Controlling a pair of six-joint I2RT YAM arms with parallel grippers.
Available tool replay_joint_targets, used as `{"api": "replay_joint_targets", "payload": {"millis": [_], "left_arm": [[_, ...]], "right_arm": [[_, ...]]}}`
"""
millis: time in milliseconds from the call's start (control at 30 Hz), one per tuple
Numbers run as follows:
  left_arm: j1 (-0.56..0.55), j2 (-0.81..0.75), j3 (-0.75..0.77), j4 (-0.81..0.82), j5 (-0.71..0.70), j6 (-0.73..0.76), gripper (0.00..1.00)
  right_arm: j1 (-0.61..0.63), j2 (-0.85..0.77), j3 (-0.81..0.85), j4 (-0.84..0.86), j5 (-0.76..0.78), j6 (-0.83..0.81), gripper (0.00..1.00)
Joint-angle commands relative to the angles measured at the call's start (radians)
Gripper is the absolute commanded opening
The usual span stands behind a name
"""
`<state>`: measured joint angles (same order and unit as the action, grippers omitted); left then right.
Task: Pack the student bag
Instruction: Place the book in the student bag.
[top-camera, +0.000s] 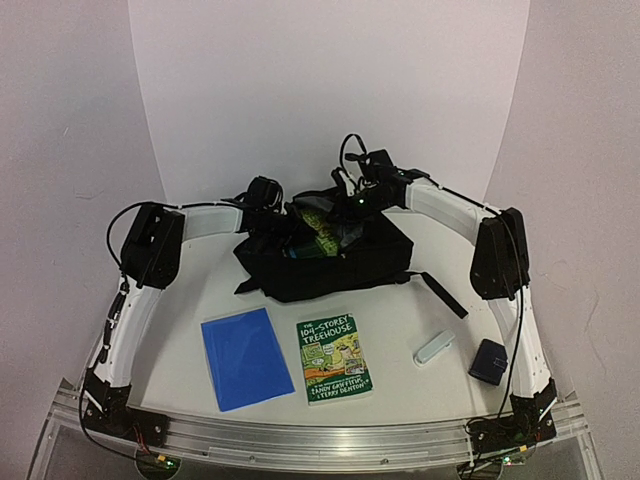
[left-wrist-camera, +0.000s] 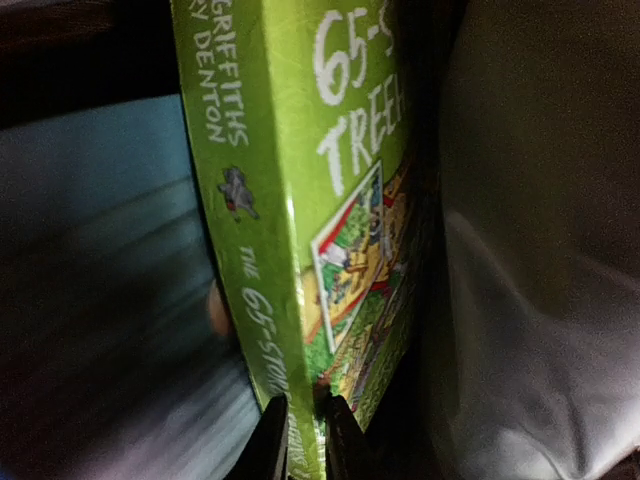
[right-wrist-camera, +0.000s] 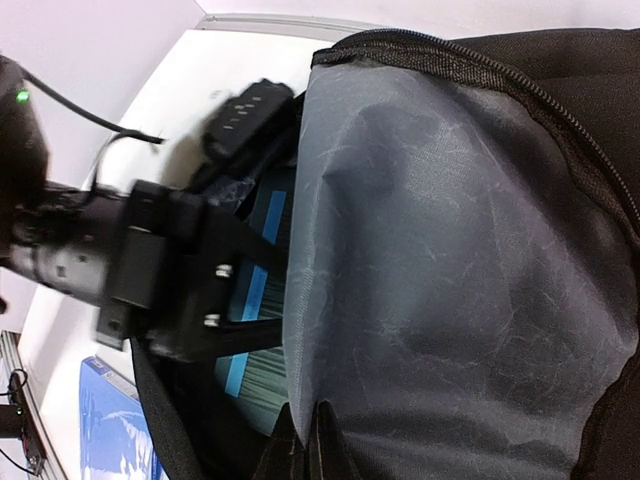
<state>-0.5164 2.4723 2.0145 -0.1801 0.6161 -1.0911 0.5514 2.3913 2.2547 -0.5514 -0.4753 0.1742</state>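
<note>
Left jaws are at green book (left-wrist-camera: 290, 150); right jaws grip student bag (right-wrist-camera: 430, 280).

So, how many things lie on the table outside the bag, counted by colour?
Blue: 2, folder and pouch
Green: 1, book
White: 1, small bar
Total: 4 outside the bag

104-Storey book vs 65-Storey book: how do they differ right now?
Colour: the 104-Storey book has a dark green cover; the 65-Storey book is lime green.
Place: the 104-Storey lies on the table; the 65-Storey is inside the student bag.
Pose: the 104-Storey lies flat, cover up; the 65-Storey stands on edge, in front of the left pincer's fingers.
Shared: both Treehouse titles by Griffiths and Denton.
</note>
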Motion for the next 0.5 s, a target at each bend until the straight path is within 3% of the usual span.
{"api": "replay_joint_targets", "payload": {"millis": [0, 233, 367, 467], "left_arm": [[-0.031, 0.059, 0.086, 0.107, 0.048, -0.028, 0.13], [-0.044, 0.130, 0.139, 0.234, 0.088, -0.048, 0.16], [-0.039, 0.106, 0.101, 0.271, 0.085, -0.049, 0.30], [-0.032, -0.002, -0.019, 0.260, 0.041, -0.010, 0.43]], "right_arm": [[-0.006, -0.066, 0.052, 0.068, -0.071, 0.008, 0.00], [-0.023, -0.061, 0.042, 0.068, -0.099, 0.030, 0.00], [-0.032, -0.049, 0.042, 0.069, -0.095, 0.040, 0.00], [-0.050, -0.034, 0.032, 0.067, -0.023, 0.032, 0.00]]}}
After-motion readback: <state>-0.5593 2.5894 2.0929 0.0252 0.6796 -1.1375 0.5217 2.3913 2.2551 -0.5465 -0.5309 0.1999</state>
